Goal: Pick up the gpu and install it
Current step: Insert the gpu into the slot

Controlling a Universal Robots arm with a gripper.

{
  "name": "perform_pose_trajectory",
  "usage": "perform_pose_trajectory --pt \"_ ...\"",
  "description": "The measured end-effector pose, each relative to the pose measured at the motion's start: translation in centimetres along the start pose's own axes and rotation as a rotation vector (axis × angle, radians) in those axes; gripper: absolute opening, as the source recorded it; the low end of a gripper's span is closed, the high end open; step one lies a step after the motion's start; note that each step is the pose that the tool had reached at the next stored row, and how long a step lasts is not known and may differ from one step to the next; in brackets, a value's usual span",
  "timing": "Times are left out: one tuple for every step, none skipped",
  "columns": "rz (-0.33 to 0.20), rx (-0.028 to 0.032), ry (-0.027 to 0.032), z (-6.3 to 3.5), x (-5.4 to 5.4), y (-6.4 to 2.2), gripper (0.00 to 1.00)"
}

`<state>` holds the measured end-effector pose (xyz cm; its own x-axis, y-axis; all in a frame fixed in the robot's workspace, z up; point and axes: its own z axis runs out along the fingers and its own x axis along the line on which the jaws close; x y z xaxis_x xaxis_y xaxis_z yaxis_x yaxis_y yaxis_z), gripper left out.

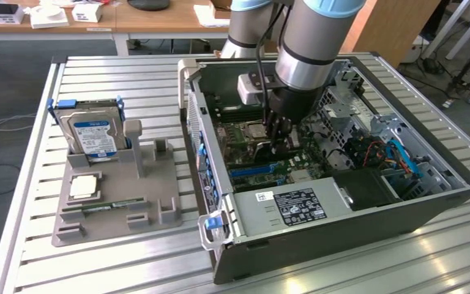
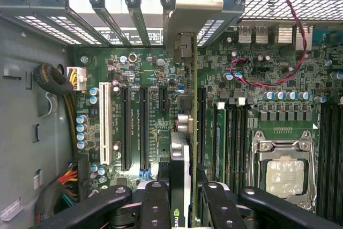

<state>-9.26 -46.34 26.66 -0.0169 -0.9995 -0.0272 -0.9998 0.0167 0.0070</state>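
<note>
The gpu [image 2: 181,156] stands on edge between my gripper's [image 2: 186,207] black fingers [image 2: 154,207], so the gripper is shut on it. Its silvery end bracket [image 2: 190,17] reaches the row of rear slot openings in the case. The card runs along a black expansion slot on the green motherboard [image 2: 161,79]; I cannot tell whether its edge sits in the slot. In the exterior view the gripper [image 1: 283,139] is lowered deep inside the open computer case [image 1: 431,202], over the motherboard, and the card is mostly hidden by the fingers.
A white slot [image 2: 104,127] and black slots [image 2: 125,127] lie beside the card, the processor socket [image 2: 281,172] on the other side. A red wire [image 2: 268,81] loops near the bracket. Left of the case, a grey holder [image 1: 149,202] carries a hard drive [image 1: 95,131] and a RAM stick [image 1: 104,208].
</note>
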Motion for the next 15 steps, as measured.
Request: perform_pose_trajectory --pt "0.0 -0.0001 0.0001 0.04 0.0 0.0 0.28" --pt "0.0 -0.0001 0.0001 0.08 0.0 0.0 0.28" --pt "0.0 0.0 0.0 0.12 0.0 0.0 0.28" --pt "0.0 -0.0001 0.0001 0.16 0.0 0.01 0.28" --pt "0.0 -0.0001 0.0002 0.18 0.01 0.01 0.28" --pt "0.0 -0.0001 0.0002 0.18 0.01 0.01 0.28" --pt "0.0 -0.0001 0.0003 0.18 0.01 0.01 0.28" --pt "0.0 0.0 0.0001 0.19 0.0 0.01 0.28" --pt "0.0 0.0 0.0 0.19 0.0 0.01 0.28" --pt "0.0 0.0 0.0 0.19 0.01 0.01 0.28" --pt "0.0 0.0 0.0 0.19 0.01 0.01 0.28" --pt "0.0 -0.0001 0.0001 0.2 0.01 0.01 0.28" --pt "0.0 0.0001 -0.0001 0.23 0.01 0.03 0.28" --pt "0.0 0.0001 -0.0001 0.25 0.01 0.07 0.28" --pt "0.0 0.0 0.0 0.26 0.01 0.11 0.28"
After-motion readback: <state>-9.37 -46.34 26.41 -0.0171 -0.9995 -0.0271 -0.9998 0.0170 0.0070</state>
